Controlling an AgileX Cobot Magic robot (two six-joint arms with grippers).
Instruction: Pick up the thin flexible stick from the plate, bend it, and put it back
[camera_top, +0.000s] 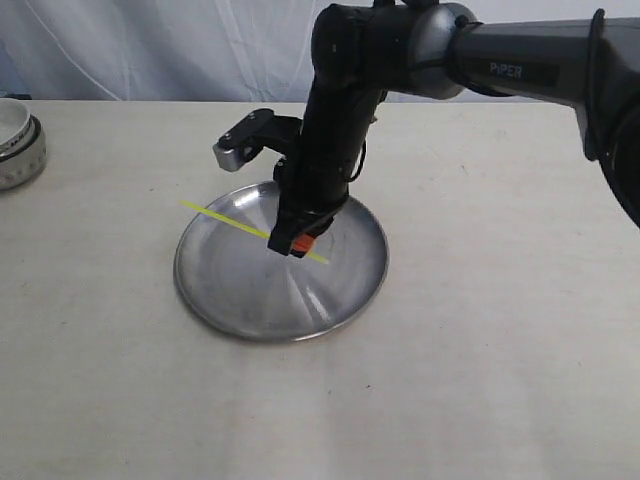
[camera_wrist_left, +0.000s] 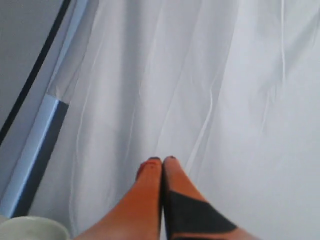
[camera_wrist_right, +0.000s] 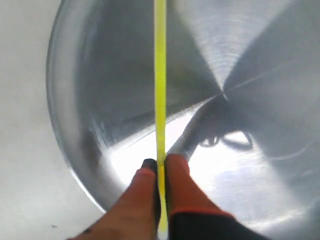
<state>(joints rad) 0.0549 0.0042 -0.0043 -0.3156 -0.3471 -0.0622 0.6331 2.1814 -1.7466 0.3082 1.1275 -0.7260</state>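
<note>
You have the right pincer (camera_top: 298, 243) down over the plate (camera_top: 230, 300), reaching in from the right side of the exterior view; its orange fingers (camera_wrist_right: 140, 190) are clenched on the thin flexible stick (camera_top: 235, 223), which passes straight between them in the right wrist view; the stick (camera_wrist_right: 160, 75) looks straight, with no kink that you can see; in the exterior view it runs on a slant across the plate, its far end reaching just past the rim on the left, its near end poking out a little beyond the pincer over the plate's middle; you cannot tell from these views whether the stick touches the steel or hangs just above it; the plate (camera_wrist_right: 100, 75) lies flat on the pale worktop (camera_top: 480, 350), roughly in the middle; a small white bowl (camera_top: 18, 140) stands well apart from it at the left edge of the worktop; your left pincer (camera_wrist_left: 162, 160) does not show in the exterior view; its wrist view shows its two orange fingertips (camera_wrist_left: 150, 172) pressed together with nothing between them, pointing at a white curtain (camera_wrist_left: 225, 75), with the bowl's rim (camera_wrist_left: 30, 230) in the corner of that view.
</note>
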